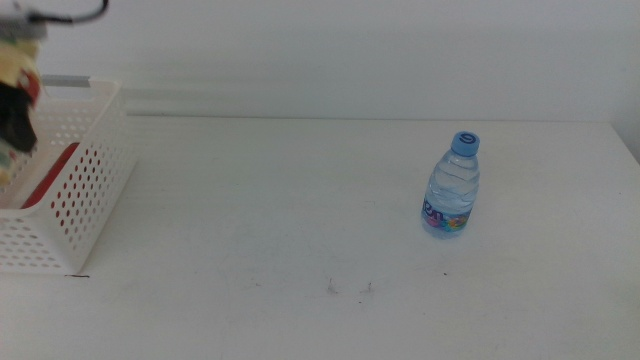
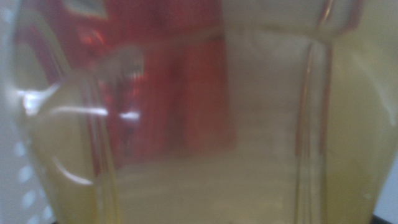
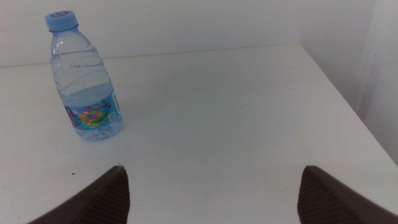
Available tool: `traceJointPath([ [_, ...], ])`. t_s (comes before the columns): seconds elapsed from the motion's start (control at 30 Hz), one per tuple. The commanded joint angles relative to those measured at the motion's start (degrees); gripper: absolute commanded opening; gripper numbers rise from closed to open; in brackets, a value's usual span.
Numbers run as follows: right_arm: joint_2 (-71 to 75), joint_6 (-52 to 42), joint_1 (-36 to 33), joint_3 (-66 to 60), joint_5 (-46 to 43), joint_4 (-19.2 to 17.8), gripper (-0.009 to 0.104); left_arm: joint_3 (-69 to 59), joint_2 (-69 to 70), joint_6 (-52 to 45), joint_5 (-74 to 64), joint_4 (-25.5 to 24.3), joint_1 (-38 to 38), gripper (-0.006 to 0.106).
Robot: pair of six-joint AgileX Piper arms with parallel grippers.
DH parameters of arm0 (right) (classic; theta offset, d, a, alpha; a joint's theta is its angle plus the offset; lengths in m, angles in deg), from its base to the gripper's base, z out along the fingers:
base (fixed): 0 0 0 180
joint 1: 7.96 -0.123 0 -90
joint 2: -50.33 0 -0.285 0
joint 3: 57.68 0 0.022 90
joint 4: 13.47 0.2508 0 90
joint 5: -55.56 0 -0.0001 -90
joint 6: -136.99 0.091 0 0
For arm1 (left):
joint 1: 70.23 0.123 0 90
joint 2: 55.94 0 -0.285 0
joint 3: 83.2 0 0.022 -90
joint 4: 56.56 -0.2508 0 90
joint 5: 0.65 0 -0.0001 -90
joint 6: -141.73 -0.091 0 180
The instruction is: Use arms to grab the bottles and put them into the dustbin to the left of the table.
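One water bottle [image 1: 452,184] with a blue cap stands upright on the white table [image 1: 280,200], right of centre. The right gripper [image 3: 211,193] hovers low over the table with its jaws spread wide and holding nothing, the bottle ahead of it and apart.

Further off, at the table's left edge, sits the white perforated dustbin [image 1: 85,180]; a red can [image 1: 52,170] lies inside. The left gripper [image 1: 18,110] hangs above the bin with something yellowish.

Only the left wrist view shows the yellow bottle [image 2: 280,137] pressed close, blurred, the red can behind. The jaws there are closed on the bottle.
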Motion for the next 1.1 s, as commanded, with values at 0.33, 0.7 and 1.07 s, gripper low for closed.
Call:
traceJointPath([
  [0.33, 0.2, -0.2, 0.4, -0.2, -0.8, -0.4, 0.090, 1.2, -8.7, -0.2, 1.3, -2.1, 0.0, 0.000],
  [0.7, 0.2, -0.2, 0.4, -0.2, -0.8, -0.4, 0.090, 1.3, -10.1, 0.4, 2.2, -1.9, 0.0, 0.082],
  [1.07, 0.2, -0.2, 0.4, -0.2, -0.8, -0.4, 0.090, 1.3, 7.4, 5.0, 2.4, -1.5, -6.3, 0.094],
])
